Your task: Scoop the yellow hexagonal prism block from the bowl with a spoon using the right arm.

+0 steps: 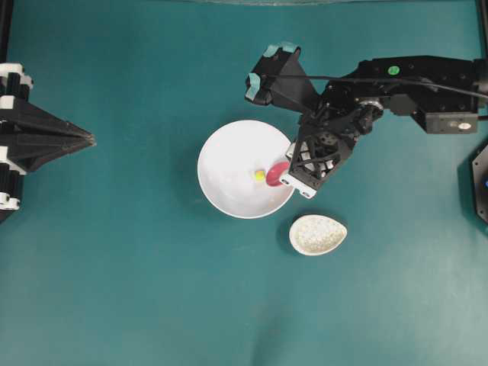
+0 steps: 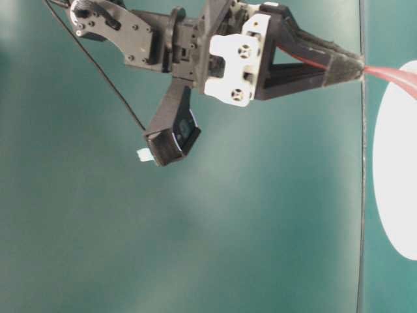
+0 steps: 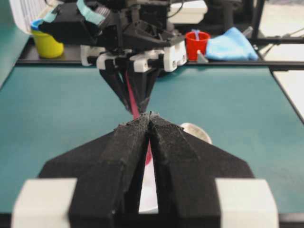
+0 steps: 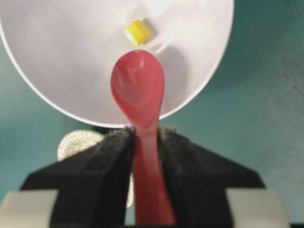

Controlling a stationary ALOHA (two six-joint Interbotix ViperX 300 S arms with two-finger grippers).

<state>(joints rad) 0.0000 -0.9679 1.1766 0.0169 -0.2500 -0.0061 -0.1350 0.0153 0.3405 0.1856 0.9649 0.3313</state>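
Observation:
The white bowl (image 1: pixel 229 187) (image 4: pixel 71 57) sits mid-table with the tiny yellow hexagonal prism block (image 1: pixel 259 175) (image 4: pixel 137 32) inside it. My right gripper (image 4: pixel 145 135) (image 1: pixel 290 169) is shut on the handle of the pink-red spoon (image 4: pixel 138 88) (image 1: pixel 276 174). The spoon's scoop hangs over the bowl's inside, just short of the block, which lies beyond its tip. At the table's left edge my left gripper (image 1: pixel 90 139) (image 3: pixel 149 115) is shut and holds nothing. In the table-level view the spoon (image 2: pixel 391 75) reaches from the right gripper toward the bowl (image 2: pixel 397 163).
A speckled beige oval spoon rest (image 1: pixel 317 234) (image 4: pixel 78 142) lies on the teal table just right of and nearer than the bowl. Behind the table stand a yellow cup (image 3: pixel 46 43), a red cup (image 3: pixel 196 43) and a blue cloth (image 3: pixel 232 45).

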